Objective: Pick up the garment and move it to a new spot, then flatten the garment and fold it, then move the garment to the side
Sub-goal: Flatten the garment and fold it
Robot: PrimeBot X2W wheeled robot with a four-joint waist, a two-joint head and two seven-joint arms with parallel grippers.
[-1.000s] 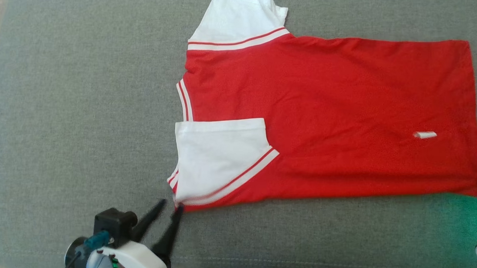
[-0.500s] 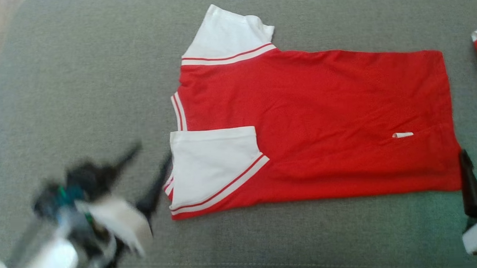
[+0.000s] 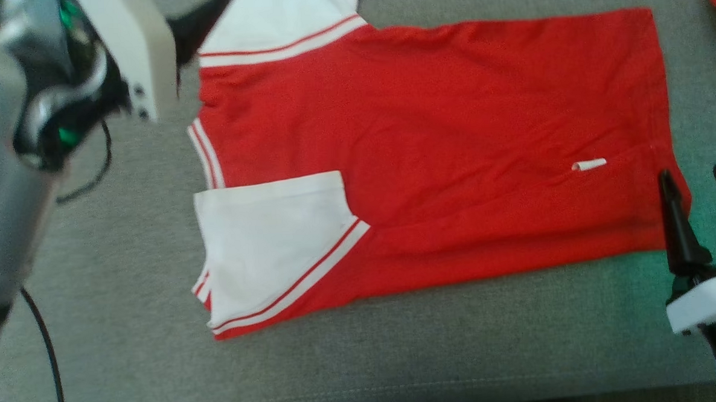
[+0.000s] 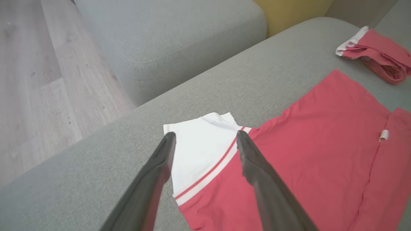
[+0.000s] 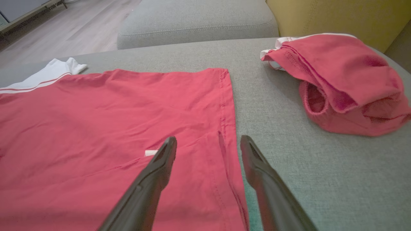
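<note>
Garment: matt cloth; cushion: coarse woven fabric; floor: smooth wood.

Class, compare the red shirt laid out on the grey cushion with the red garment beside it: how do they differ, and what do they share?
Pose: the laid-out shirt lies flat, one white sleeve folded onto its body; the other garment is a crumpled heap. Spread: the shirt covers much of the cushion; the heap is compact. White: the shirt shows broad sleeves; the heap, a thin edge. Both are red with white trim.

No legible text; small white tag on red garment too small to read
</note>
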